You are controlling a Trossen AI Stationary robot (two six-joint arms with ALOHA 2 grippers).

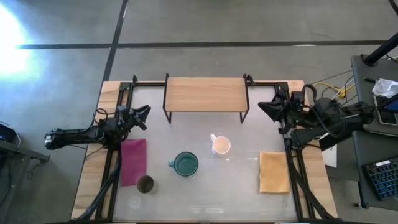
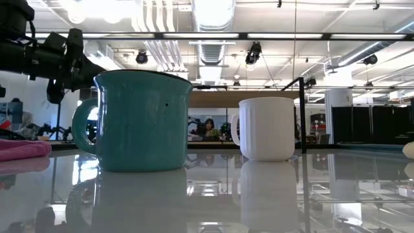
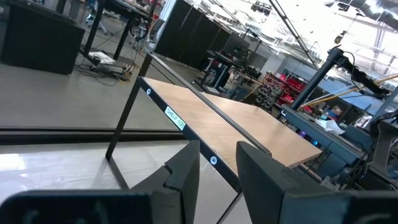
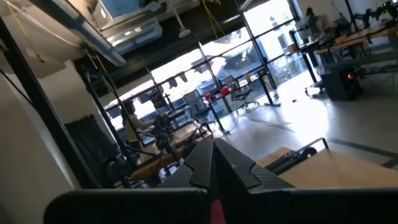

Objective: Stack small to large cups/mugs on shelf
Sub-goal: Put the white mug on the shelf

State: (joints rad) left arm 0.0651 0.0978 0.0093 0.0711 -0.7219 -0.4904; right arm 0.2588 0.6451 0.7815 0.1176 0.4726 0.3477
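Note:
The small white mug [image 1: 221,146] stands on the table right of centre and shows in the low view [image 2: 266,128]. The teal mug [image 1: 185,163] stands nearer the front, large in the low view [image 2: 139,120]. The olive-brown tumbler [image 1: 145,184] stands at the front left. The light-wood shelf [image 1: 205,94] stands on black legs at the far middle, bare, and shows in the left wrist view [image 3: 249,127]. My left gripper [image 1: 144,116] hovers at the left, open with a narrow gap [image 3: 217,163]. My right gripper [image 1: 266,109] hovers at the right, shut [image 4: 213,163]. Both are empty.
A pink cloth [image 1: 133,161] lies at the front left beside the tumbler. A yellow cloth [image 1: 273,172] lies at the front right. Black frame rails [image 1: 115,143] run along the table's left and right sides. A keyboard [image 1: 380,177] sits off the table to the right.

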